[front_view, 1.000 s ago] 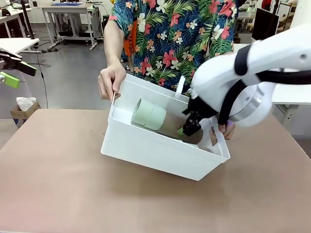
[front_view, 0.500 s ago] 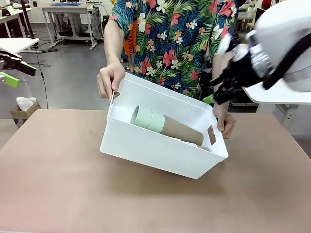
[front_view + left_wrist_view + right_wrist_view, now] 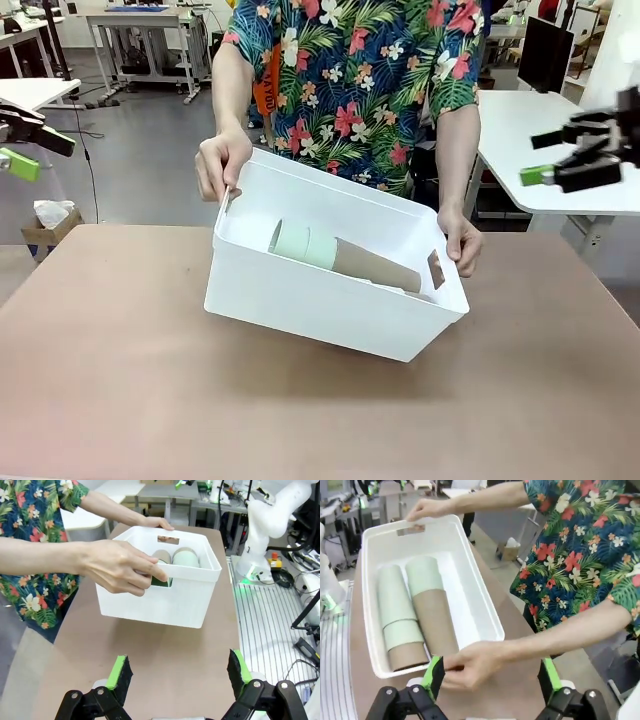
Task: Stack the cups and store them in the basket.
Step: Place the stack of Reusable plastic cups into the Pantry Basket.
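The white basket [image 3: 300, 300] is tipped toward me above the table, with the person's hands [image 3: 222, 165] gripping both short ends. Two stacks of cups lie on their sides inside it. One stack [image 3: 397, 617] is mint green with a brown end, the other [image 3: 431, 605] is a green cup nested in a long brown one [image 3: 375, 265]. The basket [image 3: 485, 605] fills the right wrist view, and the left wrist view shows the basket [image 3: 165, 592] end-on. My right gripper [image 3: 545, 157] hangs open and empty, high at the right, away from the basket. My left gripper [image 3: 30, 150] is open at the far left edge.
The brown table [image 3: 120, 380] has free room in front of and left of the basket. A white table [image 3: 520, 120] stands behind on the right. The other arm's base [image 3: 260, 530] and a metal grid floor lie beyond the table edge in the left wrist view.
My right gripper has come up out of the basket and swung to the far right, leaving the brown-and-green stack lying inside. The person still holds the tilted basket. The left arm has not moved.
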You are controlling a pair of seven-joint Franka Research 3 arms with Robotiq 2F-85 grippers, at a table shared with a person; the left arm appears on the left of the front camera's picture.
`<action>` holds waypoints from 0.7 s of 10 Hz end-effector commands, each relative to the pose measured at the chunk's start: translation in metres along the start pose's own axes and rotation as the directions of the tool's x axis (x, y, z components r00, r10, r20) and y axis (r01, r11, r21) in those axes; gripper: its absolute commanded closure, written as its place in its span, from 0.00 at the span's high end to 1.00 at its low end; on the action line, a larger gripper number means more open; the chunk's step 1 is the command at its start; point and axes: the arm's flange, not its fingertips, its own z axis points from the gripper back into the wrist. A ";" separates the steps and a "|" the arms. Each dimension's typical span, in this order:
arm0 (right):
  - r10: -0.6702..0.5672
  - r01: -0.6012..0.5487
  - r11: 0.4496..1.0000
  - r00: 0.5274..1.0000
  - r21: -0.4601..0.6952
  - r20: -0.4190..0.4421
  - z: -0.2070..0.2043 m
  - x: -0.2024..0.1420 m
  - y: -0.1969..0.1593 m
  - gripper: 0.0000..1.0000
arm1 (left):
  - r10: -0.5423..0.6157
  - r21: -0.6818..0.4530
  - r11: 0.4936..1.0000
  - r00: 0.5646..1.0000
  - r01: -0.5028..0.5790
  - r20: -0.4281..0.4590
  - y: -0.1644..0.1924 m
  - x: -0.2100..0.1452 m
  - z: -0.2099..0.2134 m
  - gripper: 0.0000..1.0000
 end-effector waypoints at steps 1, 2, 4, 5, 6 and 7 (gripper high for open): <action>-0.003 -0.001 0.997 0.999 0.072 0.052 0.022 -0.031 0.000 1.00 | 0.010 -0.004 1.000 1.000 -0.010 0.012 -0.001 0.003 0.000 1.00; -0.021 0.015 0.996 0.997 0.085 0.072 0.038 -0.047 0.005 1.00 | 0.010 -0.004 1.000 1.000 -0.010 0.012 -0.001 0.003 0.000 1.00; -0.016 0.005 0.991 0.997 0.135 0.078 0.049 -0.063 0.009 1.00 | 0.010 -0.004 1.000 1.000 -0.010 0.012 -0.001 0.003 0.000 1.00; -0.008 -0.005 0.979 0.998 0.205 0.064 0.046 -0.067 0.013 0.92 | 0.010 -0.004 1.000 1.000 -0.010 0.012 -0.001 0.003 0.000 1.00; -0.048 0.039 0.994 0.996 0.107 0.080 0.046 -0.054 0.002 0.92 | 0.010 -0.004 1.000 1.000 -0.010 0.012 -0.001 0.003 0.000 1.00; -0.048 0.039 0.994 0.996 0.107 0.080 0.046 -0.054 0.002 0.92 | 0.010 -0.004 1.000 1.000 -0.010 0.012 -0.001 0.003 0.000 1.00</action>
